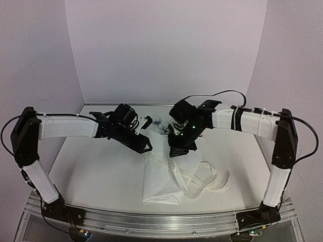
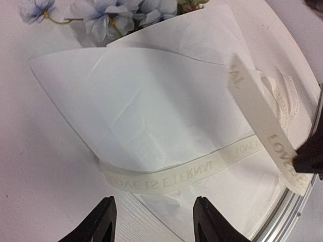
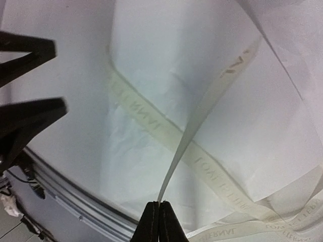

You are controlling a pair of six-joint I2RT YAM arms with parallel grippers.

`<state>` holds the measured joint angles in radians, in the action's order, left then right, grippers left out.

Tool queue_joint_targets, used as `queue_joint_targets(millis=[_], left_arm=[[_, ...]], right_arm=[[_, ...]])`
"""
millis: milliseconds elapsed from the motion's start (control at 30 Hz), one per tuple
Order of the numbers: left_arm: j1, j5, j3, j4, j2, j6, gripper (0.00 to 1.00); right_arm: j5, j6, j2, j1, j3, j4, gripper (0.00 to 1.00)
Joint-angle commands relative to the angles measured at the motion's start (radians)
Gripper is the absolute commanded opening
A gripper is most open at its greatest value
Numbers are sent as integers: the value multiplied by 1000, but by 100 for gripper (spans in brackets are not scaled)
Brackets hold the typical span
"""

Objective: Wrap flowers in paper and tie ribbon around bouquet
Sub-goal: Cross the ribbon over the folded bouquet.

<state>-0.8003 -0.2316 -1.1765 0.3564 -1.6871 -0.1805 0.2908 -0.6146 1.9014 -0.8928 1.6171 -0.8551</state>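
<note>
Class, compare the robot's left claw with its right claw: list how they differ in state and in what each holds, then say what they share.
The left claw stands open, while the right claw is shut. The left claw holds nothing, while the right claw pinches a strand of the ribbon, drawn up off the paper. Shared: both are black, two-fingered and close above the wrapped paper.

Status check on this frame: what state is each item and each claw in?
paper: folded into a cone, lying flat.
flowers: tucked in the paper, blooms showing at the wide end.
ribbon: laid across the cone, not tied, one strand lifted.
left claw: open, empty.
right claw: shut on the lifted strand.
</note>
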Motion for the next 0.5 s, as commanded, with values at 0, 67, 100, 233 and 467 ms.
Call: queue_joint_targets(millis=[0, 67, 100, 233, 467], left_arm=[[58, 48, -11, 27, 14, -86, 54], [96, -3, 29, 0, 44, -144, 53], [107, -23, 44, -7, 53, -160, 54], [122, -29, 61, 7, 83, -178, 54], [129, -42, 71, 14, 99, -175, 54]], right_arm=[[236, -59, -56, -4, -83, 214, 0], [283, -118, -52, -6, -107, 269, 0], [295, -155, -52, -7, -121, 296, 0], [315, -327, -32, -17, -196, 431, 0], [316, -513, 1, -28, -300, 587, 0]])
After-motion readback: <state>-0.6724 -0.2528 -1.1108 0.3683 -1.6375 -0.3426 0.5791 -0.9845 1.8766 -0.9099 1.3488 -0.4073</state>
